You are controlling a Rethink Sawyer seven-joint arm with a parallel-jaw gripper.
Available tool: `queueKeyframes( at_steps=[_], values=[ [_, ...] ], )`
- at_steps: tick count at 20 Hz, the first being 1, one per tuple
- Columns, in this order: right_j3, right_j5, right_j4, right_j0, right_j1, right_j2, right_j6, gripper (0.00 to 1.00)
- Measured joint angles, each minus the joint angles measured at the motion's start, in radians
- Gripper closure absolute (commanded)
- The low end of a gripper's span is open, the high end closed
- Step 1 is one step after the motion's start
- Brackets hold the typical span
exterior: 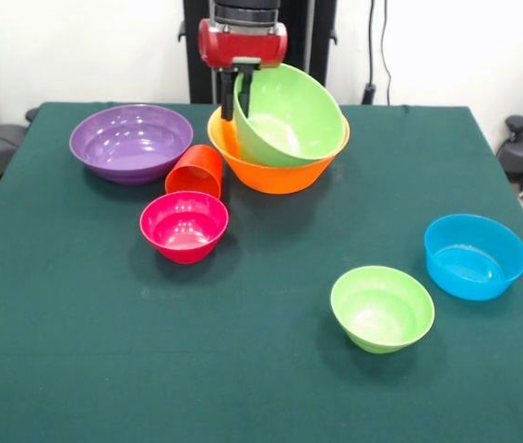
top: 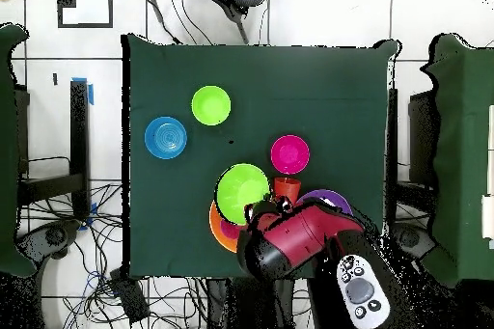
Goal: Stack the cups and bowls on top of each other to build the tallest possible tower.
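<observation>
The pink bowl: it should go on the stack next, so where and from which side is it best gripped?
Probably the rim, from straight above. The pink bowl stands upright and open on the cloth, so one finger can go inside, one outside. Its front edge is clearest; the orange cup lies close behind it.

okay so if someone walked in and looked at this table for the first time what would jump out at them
First, the large light-green bowl, tilted steeply inside the large orange bowl at the table's far side, with the red gripper clamped on its rim. Next, the orange-red cup, tipped over between the wide purple bowl and the small pink-red bowl.
</observation>
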Motion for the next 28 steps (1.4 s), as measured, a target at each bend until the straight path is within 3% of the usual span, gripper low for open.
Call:
queueKeyframes(
  at_steps=[15, 21, 28],
  values=[
    [0.092, -0.001, 0.036, -0.132, -0.080, 0.160, 0.000, 1.00],
    [0.161, -0.005, 0.063, -0.268, -0.116, 0.306, 0.000, 1.00],
    [0.191, -0.004, 0.079, -0.354, -0.118, 0.407, 0.000, 1.00]
  ],
)
